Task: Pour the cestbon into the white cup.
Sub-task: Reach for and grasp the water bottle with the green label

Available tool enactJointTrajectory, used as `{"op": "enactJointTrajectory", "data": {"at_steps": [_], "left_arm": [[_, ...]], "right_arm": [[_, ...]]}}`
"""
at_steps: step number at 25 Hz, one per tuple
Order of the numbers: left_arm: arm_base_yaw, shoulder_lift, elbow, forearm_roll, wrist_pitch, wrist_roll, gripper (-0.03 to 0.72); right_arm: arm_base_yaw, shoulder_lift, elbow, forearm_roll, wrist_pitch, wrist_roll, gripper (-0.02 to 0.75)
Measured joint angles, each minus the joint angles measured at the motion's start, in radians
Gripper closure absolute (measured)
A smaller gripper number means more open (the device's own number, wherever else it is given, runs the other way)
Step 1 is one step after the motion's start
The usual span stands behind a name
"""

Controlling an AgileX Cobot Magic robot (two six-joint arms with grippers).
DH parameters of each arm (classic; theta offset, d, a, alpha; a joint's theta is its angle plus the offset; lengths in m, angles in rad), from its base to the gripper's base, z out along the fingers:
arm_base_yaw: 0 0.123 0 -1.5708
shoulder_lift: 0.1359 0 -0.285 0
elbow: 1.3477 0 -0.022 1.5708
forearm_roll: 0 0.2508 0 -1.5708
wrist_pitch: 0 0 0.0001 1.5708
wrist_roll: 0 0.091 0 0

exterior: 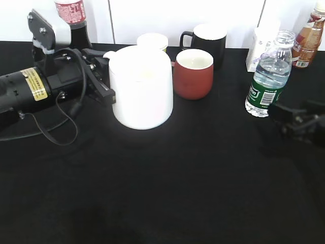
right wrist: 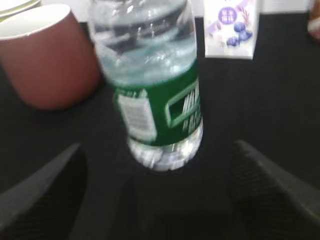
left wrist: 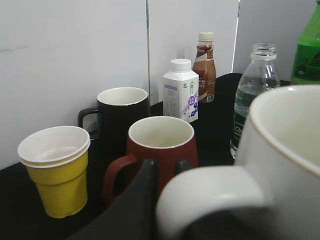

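Note:
The white cup (exterior: 142, 86) is held up above the black table, left of centre. My left gripper (exterior: 101, 76) lies level at its left side and is shut on its loop handle (left wrist: 210, 197); the fingers (left wrist: 166, 167) sit tight against the handle. The cestbon (exterior: 267, 76), clear with a green label and no cap, stands upright at the right and holds water. My right gripper (exterior: 292, 119) is open just in front of the bottle's base. In the right wrist view the bottle (right wrist: 155, 90) stands beyond the spread fingers (right wrist: 157, 150), untouched. The bottle also shows in the left wrist view (left wrist: 252, 95).
A reddish-brown mug (exterior: 193, 73), a black mug (exterior: 205, 40) and a yellow cup (exterior: 152, 40) stand behind the white cup. A cola bottle (exterior: 73, 20) is at back left. A white carton (exterior: 261, 46) and a brown drink bottle (exterior: 310, 38) are at back right.

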Motion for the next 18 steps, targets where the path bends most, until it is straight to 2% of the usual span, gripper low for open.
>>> {"op": "enactJointTrajectory", "data": {"at_steps": [10,14,18], "left_arm": [[0.0,0.0,0.0,0.0,0.007,0.0,0.615],[0.0,0.0,0.0,0.0,0.024,0.0,0.615],[0.0,0.0,0.0,0.0,0.026,0.0,0.615]], "right_arm": [[0.0,0.269,-0.331,-0.136,-0.004,0.013,0.071],[0.0,0.313,-0.35,-0.141,-0.019,0.014,0.132],[0.0,0.314,-0.391,-0.17,-0.028,0.015,0.141]]}}
